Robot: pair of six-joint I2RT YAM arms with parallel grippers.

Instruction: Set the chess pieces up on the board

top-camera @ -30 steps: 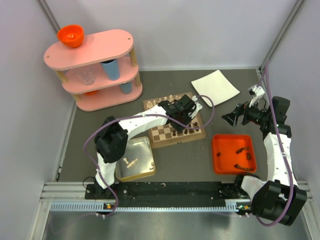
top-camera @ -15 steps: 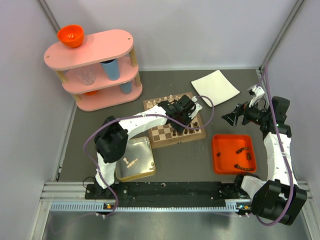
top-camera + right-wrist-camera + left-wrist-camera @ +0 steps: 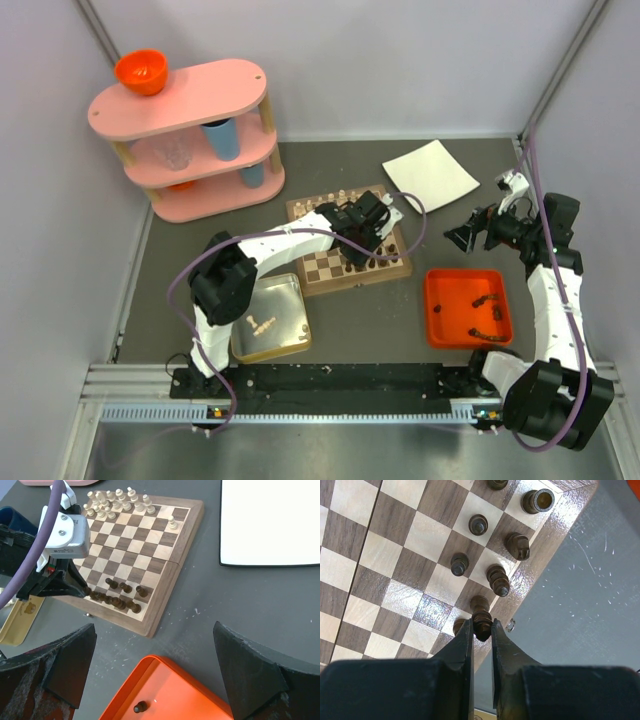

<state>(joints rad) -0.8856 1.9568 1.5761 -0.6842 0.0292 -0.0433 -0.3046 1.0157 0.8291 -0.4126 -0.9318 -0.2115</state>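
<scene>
While pale walls (image 3: pixel 400 60) enclose the dark table (image 3: pixel 370 320), left tool (image 3: pixel 481 626) pinches a dark piece (image 3: pixel 481 618); right tool (image 3: pixel 154 627) gapes.

I see the board (image 3: pixel 330 268) mid-surface (image 3: pixel 370 325), the tin (image 3: pixel 285 305) nearer and left of it, the tray (image 3: pixel 455 310) right, and chess pieces (image 3: pixel 487 299) lying in both.
</scene>
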